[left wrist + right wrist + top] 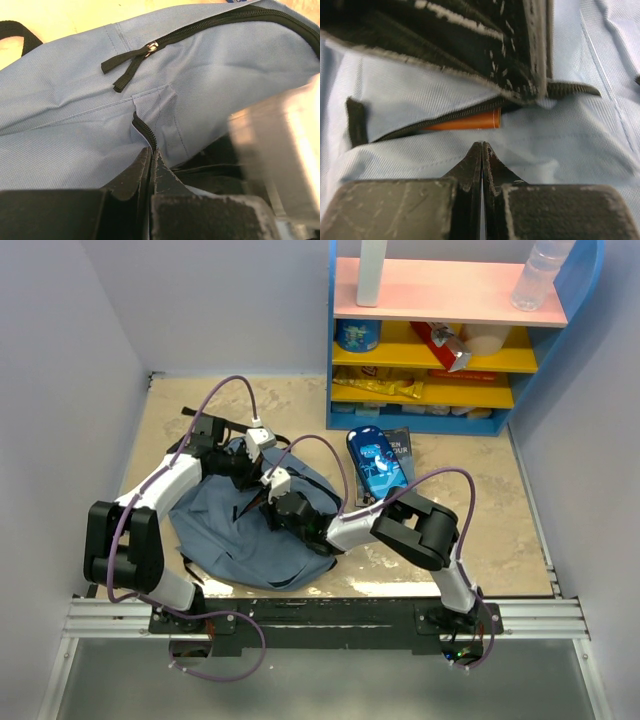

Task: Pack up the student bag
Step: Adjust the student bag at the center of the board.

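A: Showing what, and lying where?

B: Showing a soft slate-blue fabric backpack, slumping on the beige desk, left of centre, near the arm bases.

A: Gripping how?

B: Clenching the jaws of the left gripper on the backpack's cloth at the end of a black zipper. Pressing the jaws of the right gripper fully together, tips touching blue cloth just below a zipper gap exposing an orange cylindrical object.

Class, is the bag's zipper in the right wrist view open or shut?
Partly open: the zipper gapes, and an orange object shows inside the student bag.
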Motion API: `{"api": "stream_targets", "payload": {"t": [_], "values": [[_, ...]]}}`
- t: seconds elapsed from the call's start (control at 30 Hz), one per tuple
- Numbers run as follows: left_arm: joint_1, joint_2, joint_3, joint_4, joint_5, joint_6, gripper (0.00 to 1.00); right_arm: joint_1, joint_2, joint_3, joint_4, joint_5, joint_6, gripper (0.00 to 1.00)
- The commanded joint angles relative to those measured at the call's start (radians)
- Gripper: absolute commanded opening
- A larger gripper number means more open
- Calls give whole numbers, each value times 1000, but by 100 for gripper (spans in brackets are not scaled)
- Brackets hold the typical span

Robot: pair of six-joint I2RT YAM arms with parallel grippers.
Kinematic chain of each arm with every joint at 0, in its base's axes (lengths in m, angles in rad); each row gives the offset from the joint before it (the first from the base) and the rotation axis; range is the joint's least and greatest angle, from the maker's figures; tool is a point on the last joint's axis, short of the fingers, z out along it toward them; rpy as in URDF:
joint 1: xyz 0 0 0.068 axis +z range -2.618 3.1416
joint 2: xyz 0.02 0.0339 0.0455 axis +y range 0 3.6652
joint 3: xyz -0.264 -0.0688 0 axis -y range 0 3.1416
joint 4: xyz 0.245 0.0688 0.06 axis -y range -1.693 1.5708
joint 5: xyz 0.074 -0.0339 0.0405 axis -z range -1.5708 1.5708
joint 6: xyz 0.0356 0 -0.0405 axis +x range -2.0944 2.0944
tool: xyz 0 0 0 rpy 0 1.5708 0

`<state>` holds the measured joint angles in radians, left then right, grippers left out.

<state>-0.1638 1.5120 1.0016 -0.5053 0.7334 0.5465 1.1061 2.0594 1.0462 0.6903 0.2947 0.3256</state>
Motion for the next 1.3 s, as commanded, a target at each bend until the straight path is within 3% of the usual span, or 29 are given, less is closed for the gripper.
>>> {"api": "stream_targets", "payload": {"t": [0.0,0.27,0.53,0.93,1.13,1.17,1.27], "values": [[3,-30,6,-27,78,33,0,1,8,81,0,41,-26,0],[3,-15,-5,-67,165,53,0,8,14,75,97,41,-33,0],[3,-12,87,-295,284,190,0,14,31,77,140,93,-40,0],[20,5,170,-331,259,214,0,69,-243,-329,323,233,-43,0],[20,23,184,-322,225,207,0,84,-334,-440,354,265,-37,0],[20,33,186,-305,224,196,5,87,-334,-442,354,256,-40,0],[18,56,190,-260,209,141,40,100,-335,-423,338,216,-66,0]]}}
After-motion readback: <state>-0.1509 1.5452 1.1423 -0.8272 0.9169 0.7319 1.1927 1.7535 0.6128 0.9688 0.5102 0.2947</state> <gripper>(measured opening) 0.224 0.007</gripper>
